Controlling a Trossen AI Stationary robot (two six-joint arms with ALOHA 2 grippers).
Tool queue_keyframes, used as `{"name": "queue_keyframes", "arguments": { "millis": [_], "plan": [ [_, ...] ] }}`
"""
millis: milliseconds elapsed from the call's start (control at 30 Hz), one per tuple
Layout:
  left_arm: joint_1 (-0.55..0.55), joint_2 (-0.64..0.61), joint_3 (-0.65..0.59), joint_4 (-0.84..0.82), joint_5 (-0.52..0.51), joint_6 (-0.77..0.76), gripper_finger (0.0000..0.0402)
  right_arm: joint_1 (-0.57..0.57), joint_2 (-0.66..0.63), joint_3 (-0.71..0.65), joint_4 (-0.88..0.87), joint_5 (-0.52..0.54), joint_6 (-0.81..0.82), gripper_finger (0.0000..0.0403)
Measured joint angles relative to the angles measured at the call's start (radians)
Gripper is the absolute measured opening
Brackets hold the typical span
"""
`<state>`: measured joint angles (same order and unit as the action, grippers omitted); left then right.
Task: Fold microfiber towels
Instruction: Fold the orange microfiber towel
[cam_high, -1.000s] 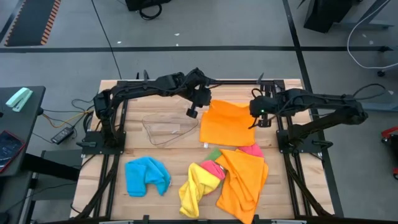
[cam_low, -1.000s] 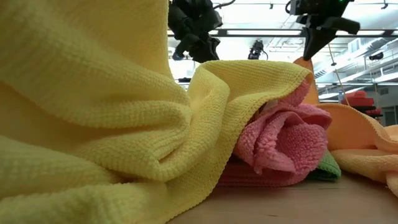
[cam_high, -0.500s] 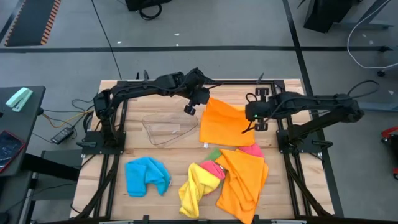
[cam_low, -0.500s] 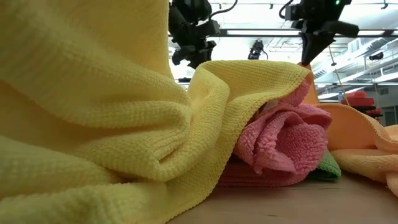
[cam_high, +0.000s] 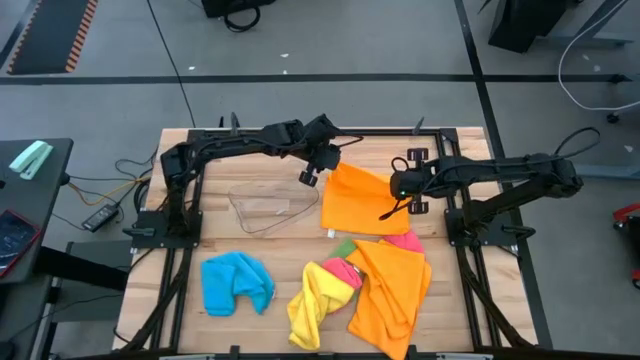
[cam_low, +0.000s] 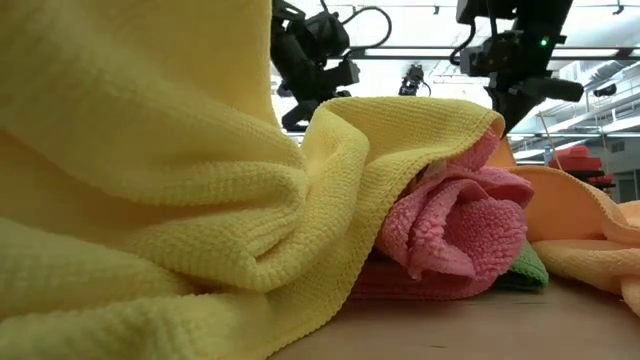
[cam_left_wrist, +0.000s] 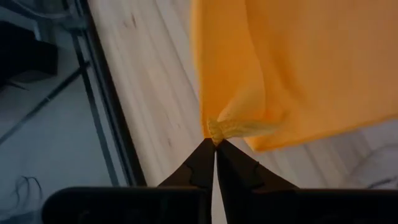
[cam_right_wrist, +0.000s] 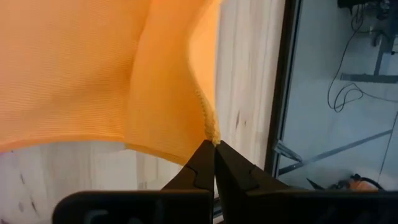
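An orange microfiber towel is held up by its two far corners at the table's far middle, and its near part rests on the wood. My left gripper is shut on the far left corner and my right gripper on the far right one. A blue towel lies bunched at the near left. Yellow, pink, green and a second orange towel lie heaped at the near middle. My left gripper pinches the orange towel's far left corner between its two fingertips; the cloth is bunched into a small tuft there. The fingers slant down from the far left. The towel spreads away from the hold, its near part on the table. My right gripper pinches the towel's far right corner between its fingertips, at the hemmed edge. The fingers slant down from the table's right side. The cloth falls slack from the hold toward the table.
A clear plastic tub lies on the table left of the held towel. The black frame rails run along both sides of the wooden top. In the low view the yellow towel fills the foreground and hides most of the table.
Both grippers have sunk toward the table with the orange towel's far corners. The far edge is lower. The towel's near part has stayed where it was.
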<state>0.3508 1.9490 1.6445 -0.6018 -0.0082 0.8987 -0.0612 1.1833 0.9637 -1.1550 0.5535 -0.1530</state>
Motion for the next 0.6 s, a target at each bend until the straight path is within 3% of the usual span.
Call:
{"name": "queue_keyframes", "arguments": {
  "millis": [600],
  "plan": [
    [-0.098, 0.001, 0.0, -0.089, 0.012, 0.002, 0.0036, 0.127, -0.001, -0.002, 0.036, -0.194, -0.033, 0.0011]
  ]
}}
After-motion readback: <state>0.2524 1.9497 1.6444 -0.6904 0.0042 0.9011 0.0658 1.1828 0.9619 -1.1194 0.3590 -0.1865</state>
